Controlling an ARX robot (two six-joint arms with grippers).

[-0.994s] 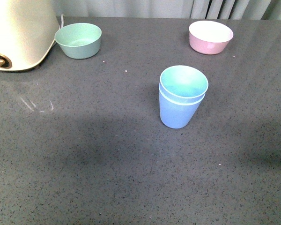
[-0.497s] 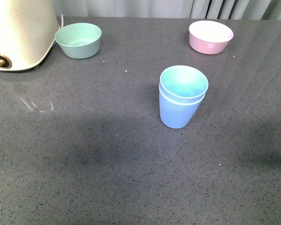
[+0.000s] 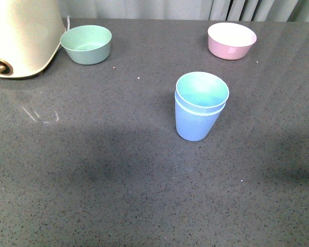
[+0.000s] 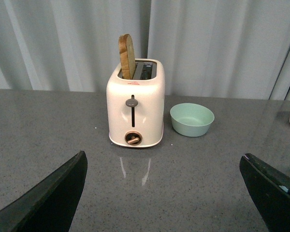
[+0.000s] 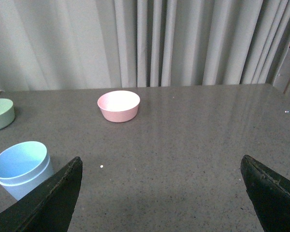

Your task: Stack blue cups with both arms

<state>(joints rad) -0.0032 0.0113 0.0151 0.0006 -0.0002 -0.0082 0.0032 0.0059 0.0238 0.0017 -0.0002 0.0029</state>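
The blue cups (image 3: 200, 105) sit one inside the other in the middle of the bench (image 3: 118, 180). The stacking looks done. The left gripper (image 4: 164, 193) and right gripper (image 5: 159, 193) are wide open, holding nothing. Next, they can just rest.

I can read no text, brand or number anywhere; the toaster (image 4: 135, 110) bears a small red mark near its top, too small to make out.
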